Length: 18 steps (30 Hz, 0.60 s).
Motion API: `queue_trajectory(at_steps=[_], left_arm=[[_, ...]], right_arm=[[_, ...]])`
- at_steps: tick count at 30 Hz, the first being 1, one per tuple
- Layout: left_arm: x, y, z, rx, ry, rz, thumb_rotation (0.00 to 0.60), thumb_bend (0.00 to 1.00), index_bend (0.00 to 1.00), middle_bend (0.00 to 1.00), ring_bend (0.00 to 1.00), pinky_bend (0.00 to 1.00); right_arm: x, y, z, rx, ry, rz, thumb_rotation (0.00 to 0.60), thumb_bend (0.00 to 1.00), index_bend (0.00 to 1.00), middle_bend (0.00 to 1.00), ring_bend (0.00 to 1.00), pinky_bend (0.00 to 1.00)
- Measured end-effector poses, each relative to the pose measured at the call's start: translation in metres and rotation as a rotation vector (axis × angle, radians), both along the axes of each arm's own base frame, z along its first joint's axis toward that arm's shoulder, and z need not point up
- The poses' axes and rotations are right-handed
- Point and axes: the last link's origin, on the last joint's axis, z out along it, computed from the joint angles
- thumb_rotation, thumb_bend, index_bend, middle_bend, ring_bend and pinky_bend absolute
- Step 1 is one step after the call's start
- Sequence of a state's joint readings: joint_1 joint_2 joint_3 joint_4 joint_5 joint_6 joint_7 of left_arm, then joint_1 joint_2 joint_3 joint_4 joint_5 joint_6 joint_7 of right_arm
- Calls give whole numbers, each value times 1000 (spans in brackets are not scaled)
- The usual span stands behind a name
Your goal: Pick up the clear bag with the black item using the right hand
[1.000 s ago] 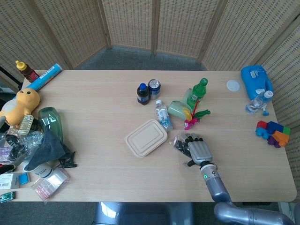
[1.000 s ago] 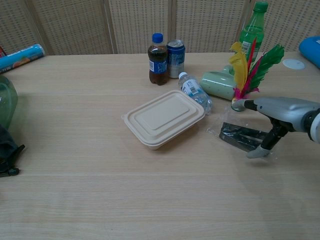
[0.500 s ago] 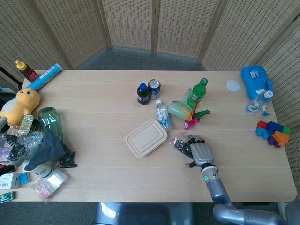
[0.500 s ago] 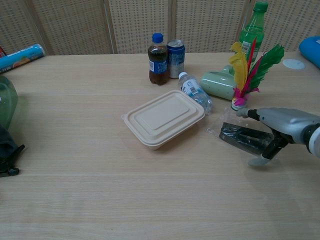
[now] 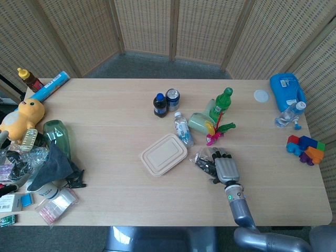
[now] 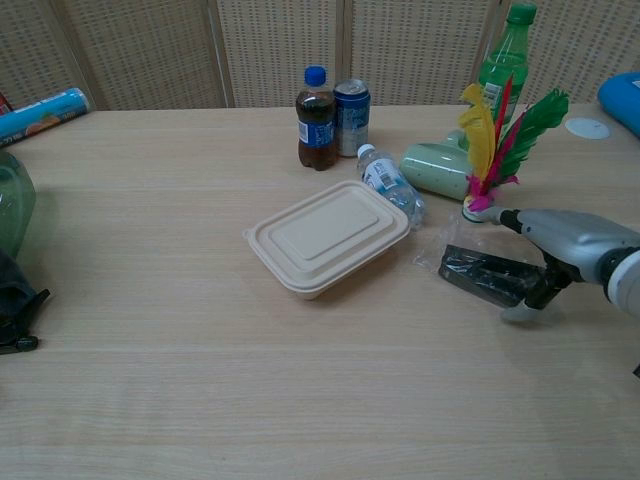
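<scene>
The clear bag with the black item [image 6: 487, 275] lies flat on the table [image 6: 180, 380], right of the beige food box. In the head view the bag [image 5: 203, 159] pokes out from under the fingers. My right hand [image 6: 566, 243] hovers low over the bag's right end, fingers stretched flat above it and thumb [image 6: 524, 312] down at the table by the black item's end. The fingers are not closed around the bag. From above, the right hand [image 5: 224, 167] covers the bag's right half. My left hand's fingertips show at the left edge of the head view.
A lidded beige food box [image 6: 328, 235] sits left of the bag. Close behind are a feather shuttlecock [image 6: 495, 140], a lying pale green cup [image 6: 437, 170], a lying water bottle [image 6: 388, 183], a green bottle [image 6: 505, 55], a cola bottle [image 6: 316, 118] and a can [image 6: 351, 117]. Clutter fills the table's left end [image 5: 37, 157].
The right hand has sunk lower and shifted slightly right over the bag's end, its thumb drawing in toward the black item. The bag has stayed flat on the table.
</scene>
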<state>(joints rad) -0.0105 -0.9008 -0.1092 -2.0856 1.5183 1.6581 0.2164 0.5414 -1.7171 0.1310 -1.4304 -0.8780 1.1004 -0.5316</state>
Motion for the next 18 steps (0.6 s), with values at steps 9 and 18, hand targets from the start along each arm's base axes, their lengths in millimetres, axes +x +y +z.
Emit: queue_trajectory(at_steps=[9, 18], left_arm=[[1, -1, -2, -2, 3, -4, 600, 0, 0, 0, 0, 0], [1, 0, -1, 0, 2, -4, 600, 0, 0, 0, 0, 0]], right_arm=[[-9, 2, -5, -3, 17, 6, 600, 0, 354, 301, 218, 402], [-9, 6, -5, -32, 22, 22, 600, 0, 623, 577, 498, 637]])
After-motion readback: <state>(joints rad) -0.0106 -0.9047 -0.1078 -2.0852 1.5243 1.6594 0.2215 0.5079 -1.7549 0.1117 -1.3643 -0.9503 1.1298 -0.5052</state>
